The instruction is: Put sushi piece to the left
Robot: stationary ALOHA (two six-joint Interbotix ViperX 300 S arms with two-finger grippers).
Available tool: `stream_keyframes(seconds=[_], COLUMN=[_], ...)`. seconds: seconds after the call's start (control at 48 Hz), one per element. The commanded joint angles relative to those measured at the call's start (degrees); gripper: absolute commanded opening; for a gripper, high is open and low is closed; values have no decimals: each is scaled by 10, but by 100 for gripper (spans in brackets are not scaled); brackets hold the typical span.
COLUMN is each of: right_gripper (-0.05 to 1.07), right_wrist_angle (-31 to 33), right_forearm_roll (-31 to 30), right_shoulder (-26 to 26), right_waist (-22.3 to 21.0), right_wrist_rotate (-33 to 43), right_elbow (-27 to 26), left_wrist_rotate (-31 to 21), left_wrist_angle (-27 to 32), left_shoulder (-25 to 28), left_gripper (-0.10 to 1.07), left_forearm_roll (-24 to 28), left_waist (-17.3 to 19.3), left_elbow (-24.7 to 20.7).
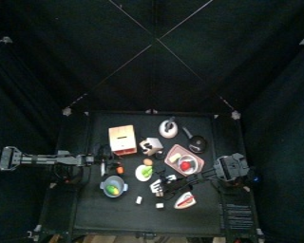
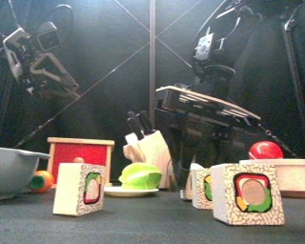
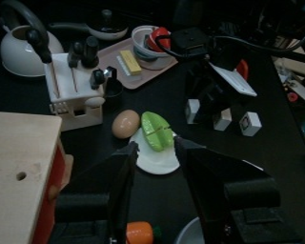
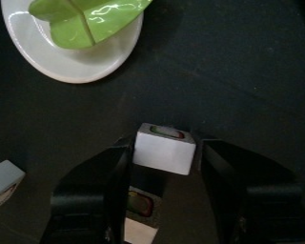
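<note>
My right gripper [image 4: 166, 145] has its jaws open around a small white block, the sushi piece [image 4: 164, 151]. The block shows its pale side and a dark green edge, and its red and green face shows on top. It stands on the table. A second piece [image 4: 142, 205] lies below it and a third [image 4: 3, 181] off to one side. In the front view the right arm [image 2: 213, 110] hangs behind two sushi blocks [image 2: 248, 193] [image 2: 79, 188]. My left gripper [image 3: 152, 143] is open and empty above a white plate with a green piece [image 3: 155, 133].
A grey bowl [image 2: 9, 170], a red box [image 2: 81, 157] and the green piece on its plate [image 2: 140, 176] stand on the left. A round red thing [image 2: 266, 150] sits on a pink tray [image 3: 132, 65]. A white kettle [image 3: 18, 46] stands at the back.
</note>
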Motion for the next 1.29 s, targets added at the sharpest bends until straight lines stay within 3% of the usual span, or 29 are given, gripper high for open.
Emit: stream_keyframes(seconds=[0.0, 0.417, 0.688, 0.896, 1.271], right_gripper=[68, 67, 67, 67, 68], right_wrist_angle=[-6, -34, -91, -101, -88], right_forearm_roll=[-8, -111, -155, -106, -27], right_shoulder=[-26, -59, -60, -60, -11], right_waist=[0, 26, 44, 48, 71], right_wrist_rotate=[-2, -5, -26, -125, -332], right_elbow=[-6, -7, -8, -25, -86], left_wrist_rotate=[1, 1, 1, 1, 1], left_wrist_angle=[-2, -2, -2, -2, -2], left_shoulder=[2, 2, 2, 2, 2], left_gripper=[77, 77, 77, 77, 77], left_forearm_roll=[0, -2, -2, -3, -3], left_waist=[0, 0, 1, 0, 0], left_elbow=[-7, -7, -7, -7, -7])
